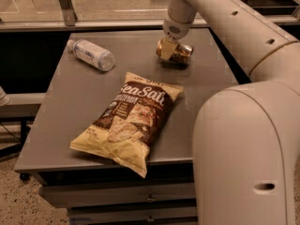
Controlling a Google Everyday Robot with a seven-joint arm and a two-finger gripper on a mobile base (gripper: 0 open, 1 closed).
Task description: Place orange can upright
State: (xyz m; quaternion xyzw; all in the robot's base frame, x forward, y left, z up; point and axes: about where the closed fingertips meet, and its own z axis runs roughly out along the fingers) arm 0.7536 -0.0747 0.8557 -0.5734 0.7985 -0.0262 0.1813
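Far to the left of the end effector (167, 49), a clear plastic bottle (91, 54) lay on its side near the back left corner of the grey desk (61, 121). Nearer the camera and somewhat left of the end effector, well apart from it, a Sea Salt chip bag (133, 121) lay flat, one corner reaching the desk's front edge.

Toward the back of the desk, the end effector stood low over the left end of the orange can (180, 54), touching it or nearly so. Whether it had closed on the can could not be told. The can was not yet upright. It lay on its side or close to it, silver rim toward the right.

A small metal drink can was likely light and stiff, but thin-walled and smooth. It would probably roll freely and dent under a hard squeeze. The best hold seemed to be across the mid-body, on the curved wall, with moderate force.

Right of the can, the white arm (234, 27) ran up from the end effector and filled the right side of the view.
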